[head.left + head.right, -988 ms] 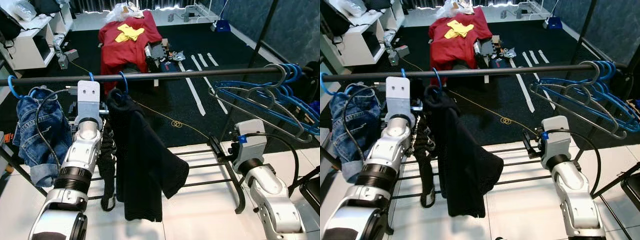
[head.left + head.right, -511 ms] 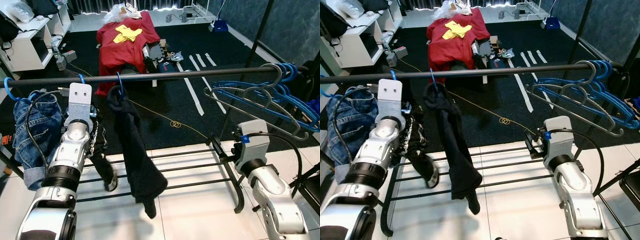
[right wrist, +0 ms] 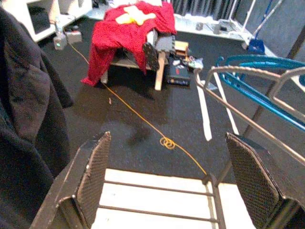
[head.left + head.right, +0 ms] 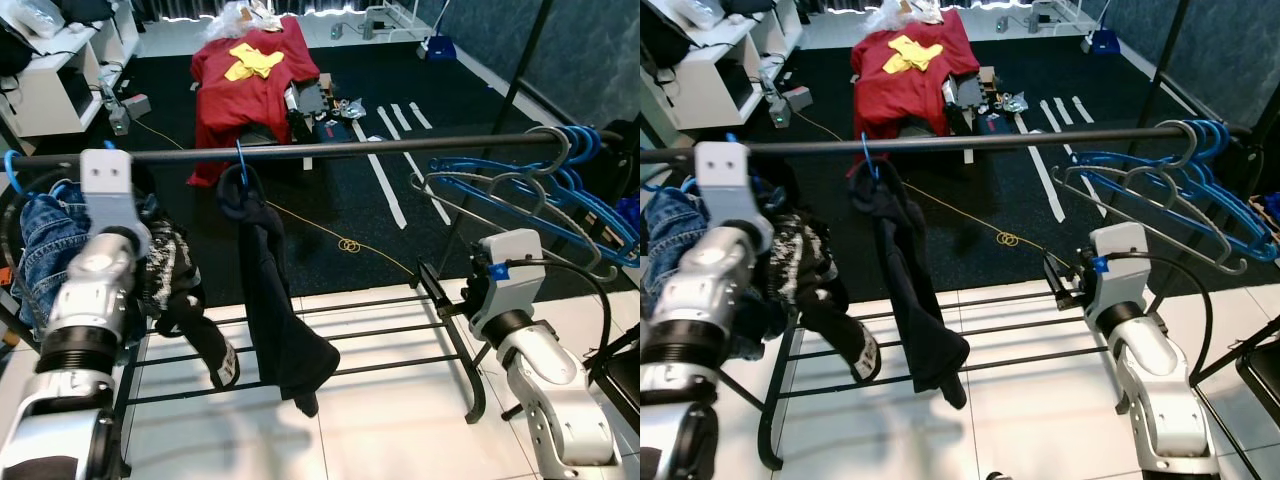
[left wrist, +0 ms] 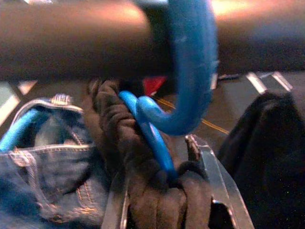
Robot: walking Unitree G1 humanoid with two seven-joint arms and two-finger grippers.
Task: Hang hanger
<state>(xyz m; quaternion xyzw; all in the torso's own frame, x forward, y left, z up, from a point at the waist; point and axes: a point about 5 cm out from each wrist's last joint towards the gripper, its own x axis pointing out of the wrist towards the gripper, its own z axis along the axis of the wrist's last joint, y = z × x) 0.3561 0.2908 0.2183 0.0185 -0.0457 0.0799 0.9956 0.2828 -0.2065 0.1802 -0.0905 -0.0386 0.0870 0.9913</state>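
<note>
My left gripper (image 5: 157, 191) is up at the rail (image 4: 330, 150), right by the blue hanger (image 5: 190, 71) hooked on it; can't tell its fingers. Right gripper (image 3: 176, 183) hangs apart, empty.

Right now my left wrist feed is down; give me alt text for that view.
A blue hanger hook sits over the dark rail, close to the camera. A dark knitted garment bunches on the hanger below it, with blue jeans on one side and a black garment on the other.

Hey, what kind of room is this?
Probably a lived-in room used for laundry or as a workspace: a clothes rail with hanging garments, spare blue hangers, and a red cloth over furniture.
</note>
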